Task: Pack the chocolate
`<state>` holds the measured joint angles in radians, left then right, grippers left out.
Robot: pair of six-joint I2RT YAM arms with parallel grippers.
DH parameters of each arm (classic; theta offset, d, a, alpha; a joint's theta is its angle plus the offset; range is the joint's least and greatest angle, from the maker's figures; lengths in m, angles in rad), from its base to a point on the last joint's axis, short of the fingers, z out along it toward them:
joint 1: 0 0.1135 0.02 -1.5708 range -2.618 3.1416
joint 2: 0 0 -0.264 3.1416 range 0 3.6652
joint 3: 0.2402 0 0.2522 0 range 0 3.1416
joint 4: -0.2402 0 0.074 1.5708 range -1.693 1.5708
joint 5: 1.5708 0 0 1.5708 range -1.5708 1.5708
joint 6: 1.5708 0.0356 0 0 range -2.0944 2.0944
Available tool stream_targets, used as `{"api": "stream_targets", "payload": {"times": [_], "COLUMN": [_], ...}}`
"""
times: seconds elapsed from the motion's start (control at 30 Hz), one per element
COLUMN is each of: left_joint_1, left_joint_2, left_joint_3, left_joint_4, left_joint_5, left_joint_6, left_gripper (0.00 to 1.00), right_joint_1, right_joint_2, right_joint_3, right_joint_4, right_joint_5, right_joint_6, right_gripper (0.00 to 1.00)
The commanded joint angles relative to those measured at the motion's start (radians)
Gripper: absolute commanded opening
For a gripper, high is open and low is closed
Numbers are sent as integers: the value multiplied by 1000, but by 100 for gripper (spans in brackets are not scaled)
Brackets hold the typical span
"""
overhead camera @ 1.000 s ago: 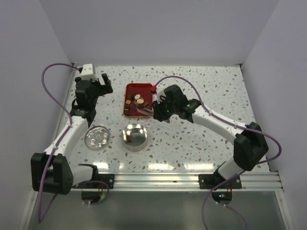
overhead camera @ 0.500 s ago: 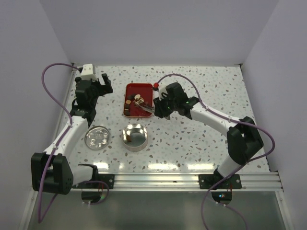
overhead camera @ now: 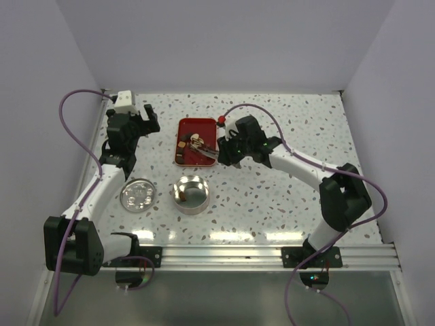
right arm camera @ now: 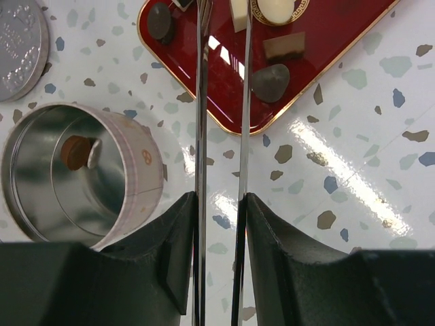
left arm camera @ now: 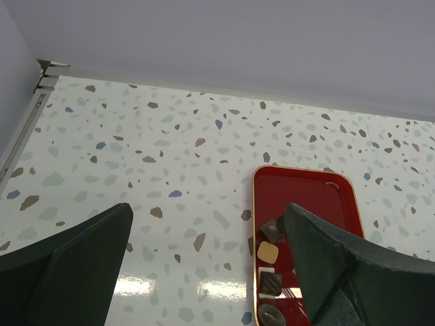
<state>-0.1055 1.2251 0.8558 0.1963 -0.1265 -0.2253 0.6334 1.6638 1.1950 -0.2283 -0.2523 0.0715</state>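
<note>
At least 5 chocolate pieces (right arm camera: 270, 83) directly under and ahead of the right claw (right arm camera: 224, 8): dark rounded lumps, a tan block and pale cream ones. All lying loose in a shallow red tray (right arm camera: 326, 47) with a gold rim.

Right claw's 2 long thin blades reaching out over that tray, parallel, parted by only a narrow gap. At their far end, a cream piece (right arm camera: 238, 13) showing in the gap. Cannot tell whether pinched or merely lying beneath, the tips being cut off by the picture's edge.

Beside the blades and back toward the claw's body, on the left in the wrist view: a round open tin (right arm camera: 146, 170), silver inside, with a pale printed wall. Inside, 1 brown round piece (right arm camera: 73, 151), apparently with a second pale one leaning against it. Farther out on that same side, the embossed silver lid (right arm camera: 20, 41), flat on the speckled table (right arm camera: 353, 156), off the tin.

Left claw (left arm camera: 204, 272) on the far side of the tray from the right claw, fingers spread wide, holding nothing.

Judged progress: barely begun. Only 1 or 2 pieces packed, most of the chocolate waiting in the tray, lid not yet on. Left to do: carry each piece from tray to tin, then probably close it.
</note>
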Motion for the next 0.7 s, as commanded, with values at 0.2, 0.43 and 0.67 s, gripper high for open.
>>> {"api": "stream_targets", "payload": {"times": [0.2,0.43,0.67], "left_joint_1": [-3,-3,-3], "left_joint_2": [7,8,14], "left_joint_3": [9,8,8], "left_joint_4": [31,31,34], "left_joint_5": [2,2,7], "left_joint_6": [-5,-3,-9], "left_gripper": [100,100,100], "right_joint_1": [-34,-34,-34], "right_joint_2": [16,21,-6], "right_joint_3": [26,8,-15], "right_joint_4": [67,73,84], "right_joint_5": [-22,-68,-71], "right_joint_6": [13,24,42], "right_gripper": [38,38,38]}}
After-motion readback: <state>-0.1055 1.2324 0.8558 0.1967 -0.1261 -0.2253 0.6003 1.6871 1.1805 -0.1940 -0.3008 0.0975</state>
